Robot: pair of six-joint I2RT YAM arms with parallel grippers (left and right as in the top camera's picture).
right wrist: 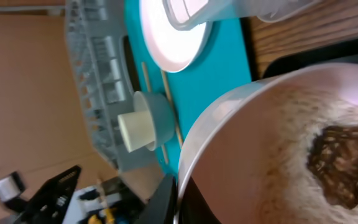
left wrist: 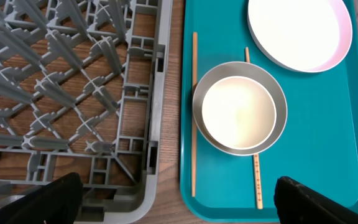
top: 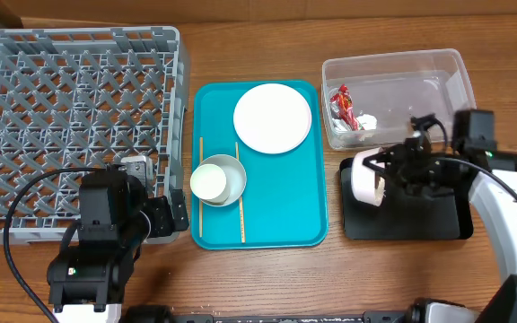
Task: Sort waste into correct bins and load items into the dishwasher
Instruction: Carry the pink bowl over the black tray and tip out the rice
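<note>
"Teal plastic serving tray (top: 308,215), mid-table: what's on it?"

"A large round white plate (top: 272,117), a light grey bowl (top: 232,170) holding a small white cup (top: 210,183), and two thin wooden chopsticks (top: 200,148)."

"The clear rectangular plastic tub (top: 393,57), far right corner?"

"Red-and-white snack wrapper (top: 341,103), crumpled white tissue (top: 366,121)."

"Grippers?"

"The right gripper (top: 393,175) clamps the small pale pink dish (top: 363,177), tilted over the shallow black tray (top: 420,224); rice grains (right wrist: 291,118) and a brown lump (right wrist: 337,165) are inside. The left gripper (left wrist: 178,183) is spread wide by the grey lattice rack (top: 79,36)."

Left gripper (left wrist: 178,198) facing mostly down, jaws spread wide, right gripper (top: 389,172) clamped on pink dish (top: 363,179) (tipped on edge)
</note>
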